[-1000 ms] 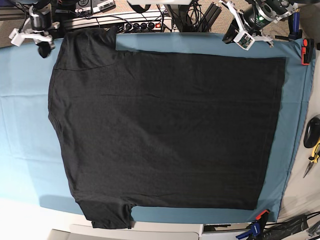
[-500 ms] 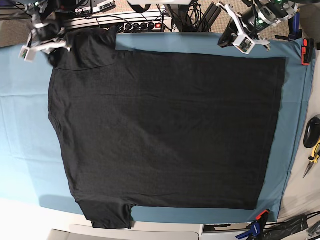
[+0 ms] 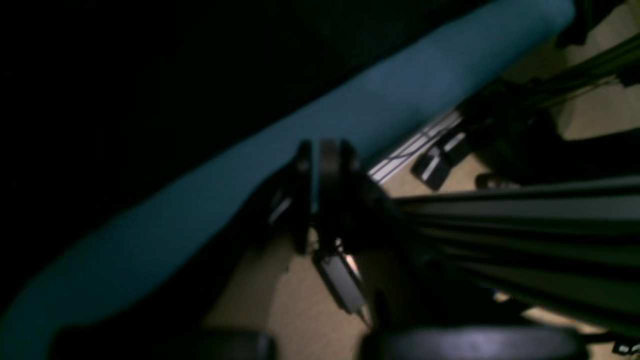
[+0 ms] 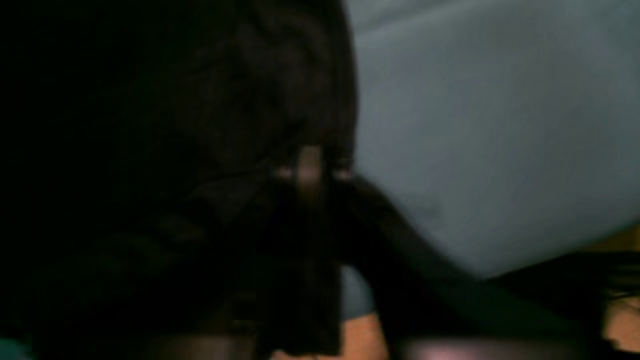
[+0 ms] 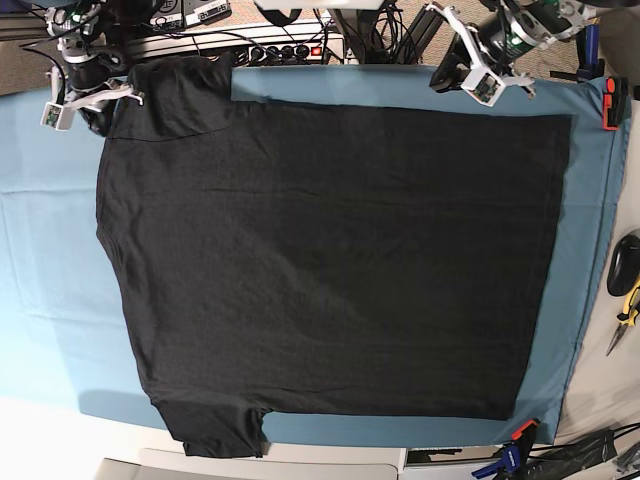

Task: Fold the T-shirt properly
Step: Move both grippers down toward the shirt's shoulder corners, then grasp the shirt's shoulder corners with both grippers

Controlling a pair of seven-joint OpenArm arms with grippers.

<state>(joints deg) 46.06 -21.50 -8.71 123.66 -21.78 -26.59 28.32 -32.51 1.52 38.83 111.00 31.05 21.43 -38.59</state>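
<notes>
Black T-shirt (image 5: pixel 330 270) spread flat, plain side up, across the teal cloth (image 5: pixel 50 250) covering the bench, one sleeve at the far left corner, the other hanging over the near edge. Right gripper (image 5: pixel 92 100) at that far sleeve; finger spread unclear in the base view, wrist view too dark and blurred to settle it. Left gripper (image 5: pixel 455 75) above the far edge, off the shirt, fingers narrowed together on nothing. Both wrist views show floor beyond the cloth's edge.

The right gripper (image 5: pixel 97 100) now sits against the T-shirt (image 5: pixel 330 260) sleeve at the far left corner of the teal cloth (image 5: pixel 50 250), shifted inward from before. The left gripper (image 5: pixel 447 78) is displaced slightly leftward along the far edge.
</notes>
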